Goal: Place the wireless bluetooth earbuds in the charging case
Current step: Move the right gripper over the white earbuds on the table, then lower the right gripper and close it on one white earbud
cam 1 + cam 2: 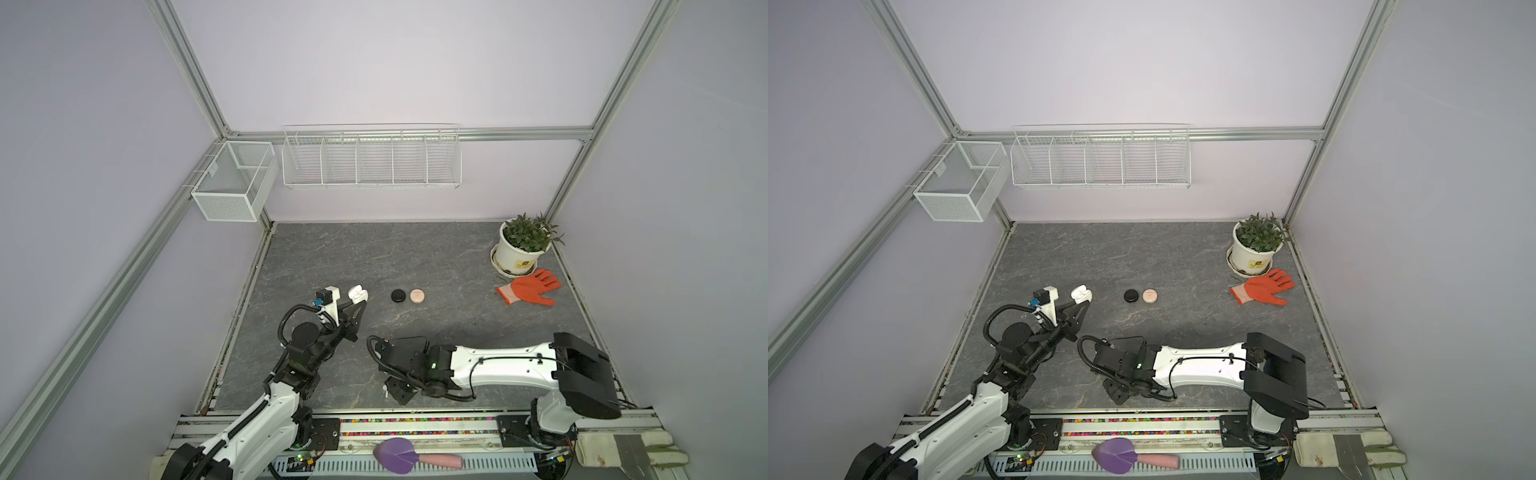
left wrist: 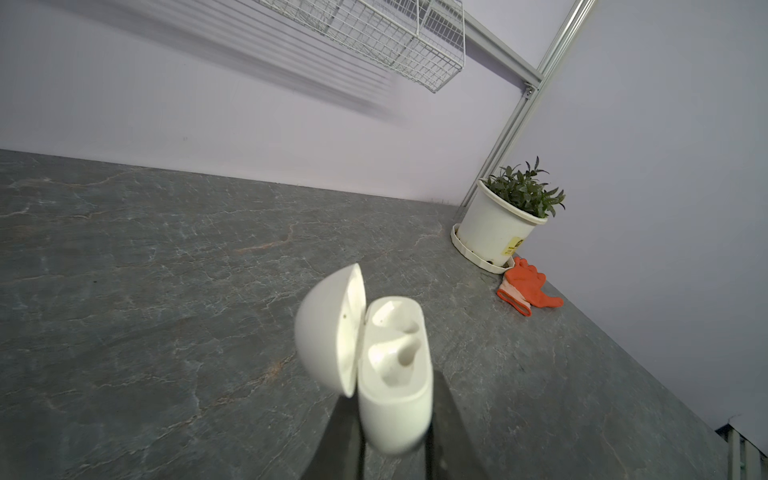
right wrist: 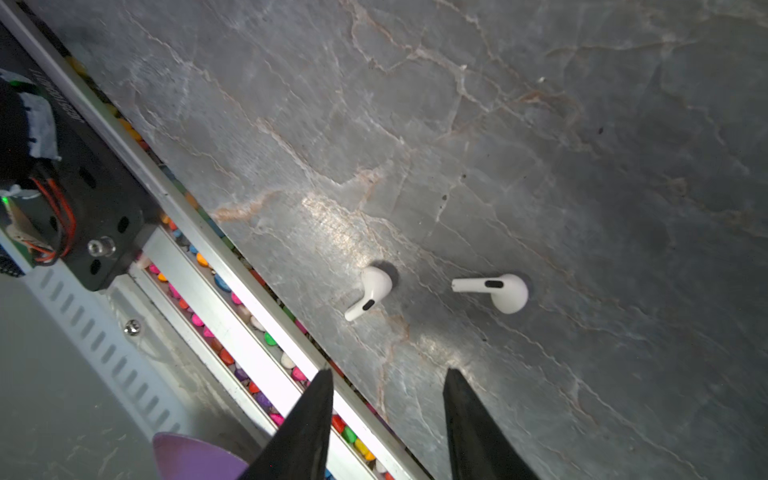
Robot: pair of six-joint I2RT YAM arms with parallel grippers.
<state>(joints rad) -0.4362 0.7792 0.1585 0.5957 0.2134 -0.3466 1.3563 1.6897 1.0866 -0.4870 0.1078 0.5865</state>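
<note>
While left hand (image 2: pixel 395 419) grips the open case (image 2: pixel 390 374), right hand (image 3: pixel 389 372) gapes — earbuds (image 3: pixel 505 293) clear only wrist-side.

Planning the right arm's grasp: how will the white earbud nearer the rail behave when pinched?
The white earbud looks glossy and rounded, so it may slip from the right pincer. Its bulbous head could let it roll when nudged. Tiny, so probably very light.
</note>
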